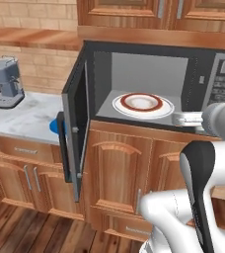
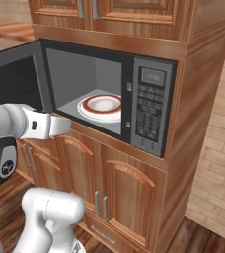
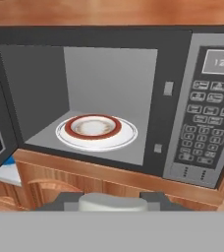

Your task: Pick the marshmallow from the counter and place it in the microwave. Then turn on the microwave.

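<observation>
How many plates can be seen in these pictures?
2. A white red-rimmed plate lies inside the open microwave. A blue plate sits on the counter, mostly hidden behind the microwave's door. Others may be hidden.

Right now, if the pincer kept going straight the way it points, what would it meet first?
Probably the open microwave: the path leads into its cavity, above the plate, so likely the back wall, though depth is unclear.

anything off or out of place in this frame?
Nothing stands out. The microwave door is swung fully open, the red-rimmed plate sits flat and centred inside, nothing on it. The espresso machine stands upright on the counter.
</observation>
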